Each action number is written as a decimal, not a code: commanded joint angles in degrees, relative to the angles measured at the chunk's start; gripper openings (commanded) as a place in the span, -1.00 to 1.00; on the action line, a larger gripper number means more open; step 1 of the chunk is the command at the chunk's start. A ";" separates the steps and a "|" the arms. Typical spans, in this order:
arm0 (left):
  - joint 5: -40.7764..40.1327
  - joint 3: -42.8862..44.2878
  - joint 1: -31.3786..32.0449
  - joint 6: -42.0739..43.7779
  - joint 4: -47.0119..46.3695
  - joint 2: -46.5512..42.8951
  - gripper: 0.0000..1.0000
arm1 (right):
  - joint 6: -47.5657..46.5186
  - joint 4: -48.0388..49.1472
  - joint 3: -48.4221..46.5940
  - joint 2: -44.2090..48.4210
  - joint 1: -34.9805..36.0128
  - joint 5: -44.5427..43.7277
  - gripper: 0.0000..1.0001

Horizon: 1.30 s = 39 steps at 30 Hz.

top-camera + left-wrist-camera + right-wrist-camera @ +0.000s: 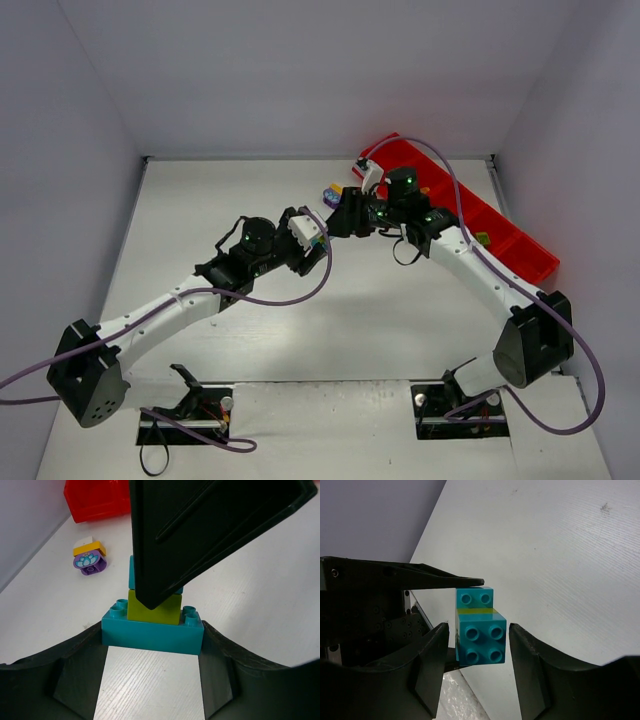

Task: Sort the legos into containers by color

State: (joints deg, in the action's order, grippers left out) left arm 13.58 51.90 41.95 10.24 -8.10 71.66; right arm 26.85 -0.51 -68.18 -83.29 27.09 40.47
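Observation:
My left gripper [152, 636] is shut on a wide cyan lego [152, 632] at the base of a small stack held above the table. A lime lego [150, 608] sits on it, with a second cyan lego [131, 575] beyond. My right gripper [480, 640] is open around the stack's square cyan end brick [481, 642], with a small gap on each side. One right finger [200, 530] fills the top of the left wrist view. In the top view the two grippers, left [318, 235] and right [345, 215], meet near the red tray [520, 250].
A purple and orange-yellow lego stack [90, 557] lies on the table by the tray's near end [97, 502]; it also shows in the top view [332, 192]. A small green lego [483, 238] lies in one tray compartment. Grey walls enclose the table.

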 commanded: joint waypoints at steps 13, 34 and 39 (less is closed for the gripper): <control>0.30 1.19 0.23 -0.40 -5.35 -0.73 -0.60 | -0.57 3.68 -0.02 2.51 -1.87 0.67 -0.24; 1.00 1.19 0.15 -1.28 -5.44 0.50 -0.60 | -5.32 1.92 1.12 5.33 -1.08 -4.43 -1.00; 1.09 1.19 0.15 -1.36 -5.35 1.03 -0.60 | -6.46 1.13 1.12 5.86 -1.16 -5.75 -1.00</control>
State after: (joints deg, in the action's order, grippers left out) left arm 14.50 51.86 42.30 9.93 -10.35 73.12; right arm 23.49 -1.28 -66.70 -80.20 26.35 37.41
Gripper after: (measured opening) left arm 0.582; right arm 0.342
